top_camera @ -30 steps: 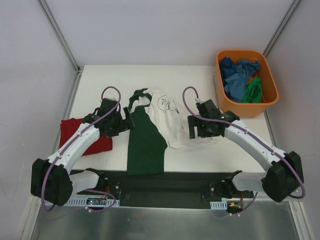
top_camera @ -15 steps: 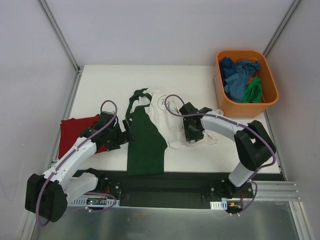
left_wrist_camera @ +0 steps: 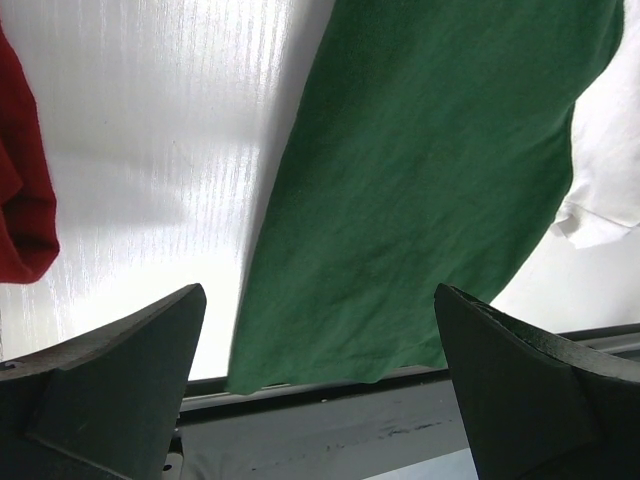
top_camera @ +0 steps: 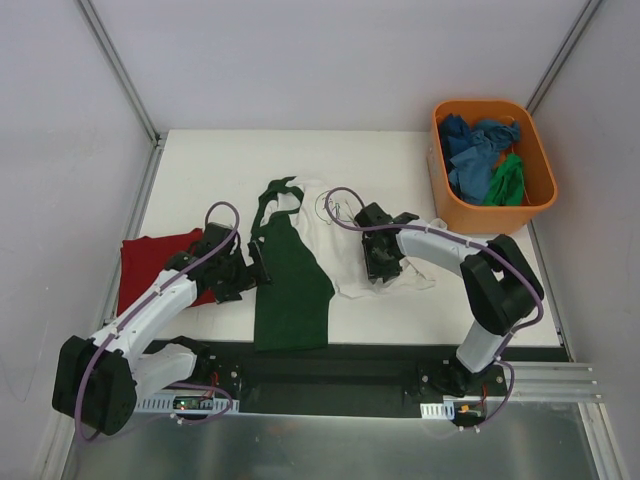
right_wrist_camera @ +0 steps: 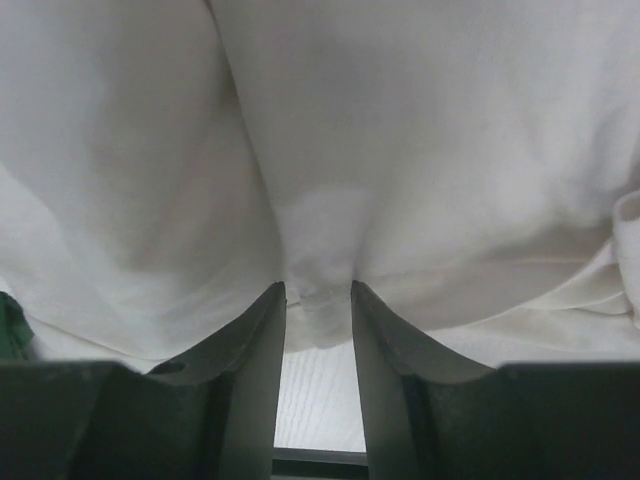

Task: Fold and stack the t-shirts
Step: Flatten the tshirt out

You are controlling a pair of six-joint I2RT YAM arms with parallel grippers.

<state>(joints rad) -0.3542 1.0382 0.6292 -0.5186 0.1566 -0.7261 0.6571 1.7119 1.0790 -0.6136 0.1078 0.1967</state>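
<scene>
White shirt (top_camera: 345, 250), green back: lying rumpled on the bench (top_camera: 200, 160); white fold being pinched by right claw (right_wrist_camera: 318, 300); left claw (left_wrist_camera: 318, 300) being held wide apart.

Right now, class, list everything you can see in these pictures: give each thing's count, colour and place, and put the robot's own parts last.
white and green t-shirt: one, white with black print plus a dark green part, middle of the table
red t-shirt: one, dark red, left side of the table
blue cloths: count unclear, blue, bunched in the tub
green cloth: one, bright green, in the tub
tub: one, orange, table's far right corner
table: one, white
left tool: one, black, open, at the green part's left edge
right tool: one, black, shut on a fold of the white cloth
</scene>
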